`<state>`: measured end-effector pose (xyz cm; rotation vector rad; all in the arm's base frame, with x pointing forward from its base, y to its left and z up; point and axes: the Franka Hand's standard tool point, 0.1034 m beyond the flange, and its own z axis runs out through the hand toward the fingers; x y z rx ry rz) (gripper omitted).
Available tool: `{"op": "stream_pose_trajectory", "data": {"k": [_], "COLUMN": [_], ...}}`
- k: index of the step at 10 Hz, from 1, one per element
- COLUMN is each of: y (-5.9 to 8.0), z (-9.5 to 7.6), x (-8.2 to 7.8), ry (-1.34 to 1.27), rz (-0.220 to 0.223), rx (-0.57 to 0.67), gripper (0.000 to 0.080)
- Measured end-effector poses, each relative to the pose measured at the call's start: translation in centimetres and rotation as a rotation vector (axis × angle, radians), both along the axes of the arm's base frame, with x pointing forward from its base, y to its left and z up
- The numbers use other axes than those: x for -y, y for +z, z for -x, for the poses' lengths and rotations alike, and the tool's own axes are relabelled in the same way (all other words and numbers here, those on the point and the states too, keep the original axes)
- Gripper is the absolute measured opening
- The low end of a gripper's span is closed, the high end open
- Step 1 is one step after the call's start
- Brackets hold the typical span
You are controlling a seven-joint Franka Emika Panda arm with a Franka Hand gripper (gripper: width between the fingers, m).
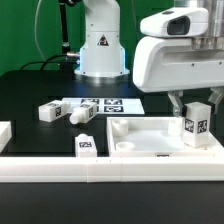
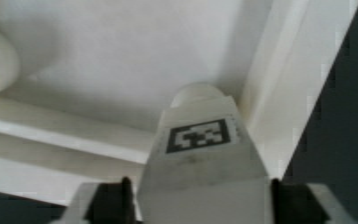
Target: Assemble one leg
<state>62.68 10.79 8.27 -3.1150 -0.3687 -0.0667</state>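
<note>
Exterior view, tool point(image 1: 193, 112) gripping leg point(image 1: 196, 125) over tabletop point(image 1: 135, 130), loose legs point(image 1: 66, 113) nearby

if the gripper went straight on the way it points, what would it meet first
The gripper points down; the leg it holds would likely meet the tabletop floor first, near its corner; depth unclear.

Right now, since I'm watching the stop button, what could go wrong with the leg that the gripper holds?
1. The leg hangs close to the raised edge of the tabletop. Lowered slightly off, it might catch on that edge instead of seating.
2. The gripper seems to clamp only one end, so pushing down could tilt the leg or make it slip.
</note>
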Motion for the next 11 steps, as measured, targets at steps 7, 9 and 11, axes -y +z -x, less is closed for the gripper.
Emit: {"op": "stream_pose_trajectory", "data": {"k": [7,9,11], "y": [-0.07,-0.17,-0.25], "z": [0.05,0.14,0.2], "x": [-0.01,-0.03,-0.43], "ry": [-0.462,-0.75,-1.0], "rz": [-0.027,-0.062,-0.072], "rx": [-0.008,-0.023,-0.033], "gripper": [0.0286,0.0287,0.0287]}}
